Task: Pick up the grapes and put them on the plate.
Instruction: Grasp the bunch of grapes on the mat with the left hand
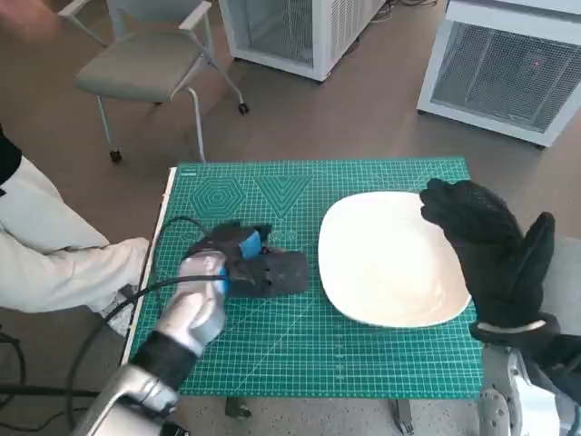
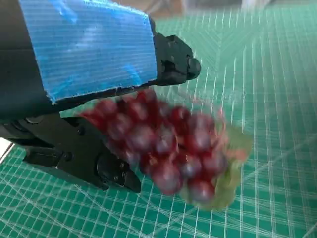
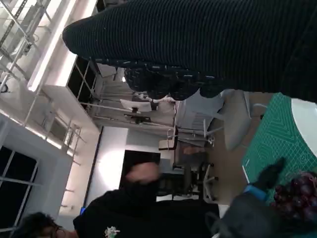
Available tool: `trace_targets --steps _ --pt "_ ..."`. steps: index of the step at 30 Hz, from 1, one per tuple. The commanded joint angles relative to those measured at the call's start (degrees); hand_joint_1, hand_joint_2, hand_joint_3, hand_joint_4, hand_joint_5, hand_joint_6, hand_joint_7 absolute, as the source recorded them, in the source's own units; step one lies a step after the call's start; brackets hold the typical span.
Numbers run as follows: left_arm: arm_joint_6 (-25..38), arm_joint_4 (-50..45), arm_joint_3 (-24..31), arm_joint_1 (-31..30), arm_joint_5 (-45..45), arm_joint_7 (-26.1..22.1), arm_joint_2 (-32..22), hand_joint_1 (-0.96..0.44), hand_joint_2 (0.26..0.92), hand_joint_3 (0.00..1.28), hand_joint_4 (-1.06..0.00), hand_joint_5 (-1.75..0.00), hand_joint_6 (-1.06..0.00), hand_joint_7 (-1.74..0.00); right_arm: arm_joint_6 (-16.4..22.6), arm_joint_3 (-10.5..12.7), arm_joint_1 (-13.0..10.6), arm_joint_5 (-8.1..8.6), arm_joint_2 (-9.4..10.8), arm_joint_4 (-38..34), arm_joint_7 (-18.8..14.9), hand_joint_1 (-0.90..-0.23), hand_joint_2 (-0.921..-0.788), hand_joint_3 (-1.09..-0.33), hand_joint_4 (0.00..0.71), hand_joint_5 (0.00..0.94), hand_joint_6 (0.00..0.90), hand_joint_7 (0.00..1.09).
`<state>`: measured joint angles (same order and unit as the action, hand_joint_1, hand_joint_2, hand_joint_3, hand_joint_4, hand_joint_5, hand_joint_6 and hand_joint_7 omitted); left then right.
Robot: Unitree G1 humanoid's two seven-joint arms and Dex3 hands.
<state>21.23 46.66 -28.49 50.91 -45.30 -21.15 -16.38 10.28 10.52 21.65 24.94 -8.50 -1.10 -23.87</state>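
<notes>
Your robot's two arms and hands.
Your left hand (image 1: 243, 263) is black under blue tape (ribbed weave), silver forearm, black cable; your right hand (image 1: 495, 254) wears black knit.

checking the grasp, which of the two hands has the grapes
The left hand, the one with blue tape: its fingers close around the red grapes. The gloved right hand holds nothing, raised beside the white plate.

Bunches of grapes (image 2: 168, 148): one
Plates (image 1: 390, 259): one, white
Cutting mats (image 1: 300, 345): one, green
Robot hands: two, the left hand (image 1: 245, 263) and the right hand (image 1: 495, 254)
Chairs (image 1: 150, 64): one
White grilled cabinets (image 1: 508, 64): two
People (image 1: 45, 254): one
</notes>
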Motion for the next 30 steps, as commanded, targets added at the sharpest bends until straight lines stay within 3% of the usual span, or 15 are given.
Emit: trace_targets --steps 1,11,24,28,30 --pt "-1.02 6.90 -1.22 3.14 0.45 0.68 1.26 0.04 0.773 0.01 -0.11 -0.01 -0.27 -0.01 -0.59 0.01 -1.23 -0.09 0.21 -0.27 0.26 -0.369 -0.921 -0.644 0.416 0.751 0.203 1.00" --pt "-4.97 13.08 -1.27 3.99 2.27 4.06 1.81 0.02 0.786 0.02 -0.15 -0.02 -0.29 -0.01 -0.67 0.40 -1.32 0.06 0.03 -0.48 0.06 -0.370 -0.921 -0.643 0.416 0.750 0.204 1.00" --pt "-6.40 17.93 -1.52 5.42 3.51 5.13 3.18 0.01 0.801 0.02 -0.20 -0.02 -0.28 0.00 -0.85 0.17 -1.69 0.14 0.21 -0.01 0.02 -0.370 -0.921 -0.644 0.416 0.750 0.204 1.00" --pt "-6.55 18.41 -1.46 5.51 3.78 5.21 3.36 0.02 0.812 0.02 -0.29 -0.09 -0.28 0.00 -1.10 0.17 -1.74 0.26 0.16 0.22 0.04 -0.370 -0.921 -0.644 0.415 0.750 0.203 1.00" --pt "-6.72 18.54 -1.37 5.51 3.96 5.26 3.36 0.03 0.821 0.02 -0.26 -0.27 -0.29 0.00 -1.23 0.22 -1.75 0.34 0.10 0.29 0.01 -0.370 -0.921 -0.644 0.415 0.751 0.203 1.00"
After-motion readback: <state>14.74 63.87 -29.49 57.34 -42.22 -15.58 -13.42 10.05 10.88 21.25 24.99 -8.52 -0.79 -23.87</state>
